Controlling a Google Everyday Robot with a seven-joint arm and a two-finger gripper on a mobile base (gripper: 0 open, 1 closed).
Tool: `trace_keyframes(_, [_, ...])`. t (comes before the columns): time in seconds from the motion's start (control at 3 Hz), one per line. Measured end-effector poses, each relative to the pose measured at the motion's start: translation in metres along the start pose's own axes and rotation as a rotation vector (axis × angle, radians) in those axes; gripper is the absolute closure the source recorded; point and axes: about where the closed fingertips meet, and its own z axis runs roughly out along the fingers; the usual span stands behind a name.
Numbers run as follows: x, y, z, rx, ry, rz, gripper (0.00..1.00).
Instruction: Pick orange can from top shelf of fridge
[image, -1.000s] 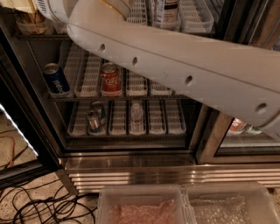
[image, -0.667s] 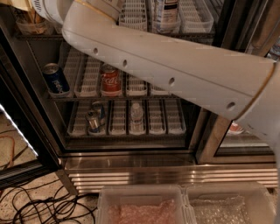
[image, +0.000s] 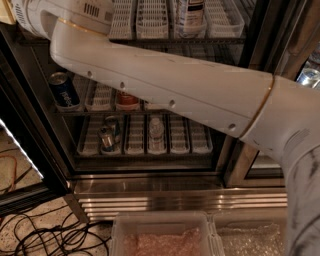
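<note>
The fridge (image: 30, 125) stands open before me with its dark frame and racks of white slotted trays. The highest shelf in view (image: 210, 42) carries white trays and a labelled white bottle (image: 190, 12). No orange can shows; my arm may hide it. My white arm (image: 190, 90) reaches from the lower right across the fridge to the upper left corner. The gripper is past the picture's upper left edge, out of view.
A blue cola can (image: 64, 90) and a red cola can (image: 128, 100), mostly behind the arm, stand on the middle rack. Silvery cans (image: 106, 138) and a water bottle (image: 156, 133) stand on the rack below. Clear tubs (image: 160, 235) sit in front; cables (image: 45, 237) lie on the floor at left.
My arm has swung lower and farther from the camera. It now covers most of the red cola can and more of the middle rack. The cans have not moved.
</note>
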Motion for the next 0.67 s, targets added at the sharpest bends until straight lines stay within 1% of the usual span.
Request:
trace_keyframes(0.33, [0.0091,0.0068,0.0066,0.0,0.007,-0.028,0.17])
trace_keyframes(0.67, [0.016,0.0069,0.0067,0.008,0.018,-0.053,0.19])
